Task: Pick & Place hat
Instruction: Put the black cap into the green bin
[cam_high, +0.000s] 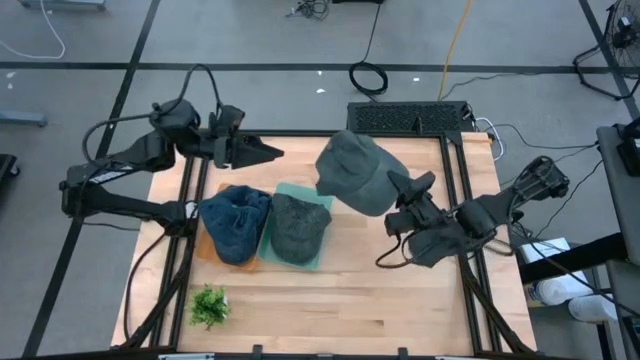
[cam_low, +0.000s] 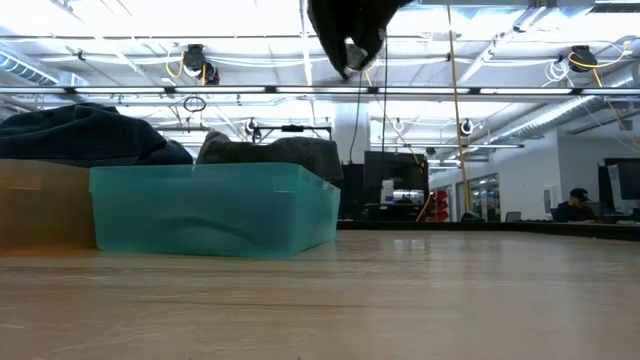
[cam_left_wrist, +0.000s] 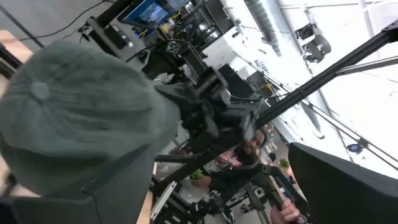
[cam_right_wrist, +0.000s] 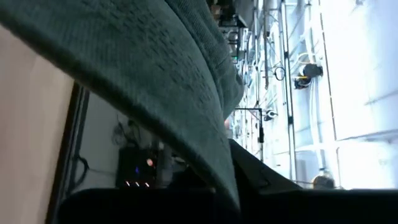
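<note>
1. Holding item: right gripper (cam_high: 405, 190), fingers pinched on the rim of a grey-green cap (cam_high: 355, 170). The cap is lifted clear of the table (cam_high: 400, 310), above its far right part, just beside the bins and apart from them.
2. Cap orientation: crown turned toward the far left of the table, in the direction of the left arm; long axis running diagonally from that crown back to the clamped edge at the near right. The left wrist view shows the crown (cam_left_wrist: 74, 118) and its top button facing that camera.
3. Idle item: left gripper (cam_high: 265, 152), hovering over the far left edge of the table, tips pointed toward the cap and well apart from it. Its fingers are spread.
4. Teal bin (cam_high: 300, 225), mid-table, holding a dark grey hat (cam_high: 297, 228). In the low view the bin (cam_low: 215, 210) shows this hat (cam_low: 270, 150) rising above its rim.
5. Orange bin (cam_high: 205, 250), touching the teal one on the left, holding a blue hat (cam_high: 235, 222).
6. Green plant sprig (cam_high: 209, 306), near left corner of the table.
7. Visibility notes: the low view cuts the lifted cap (cam_low: 350, 30) at the upper edge; the right wrist view is partly covered by cap fabric (cam_right_wrist: 143, 68), hiding the fingertips; the orange bin is largely covered by its hat.
</note>
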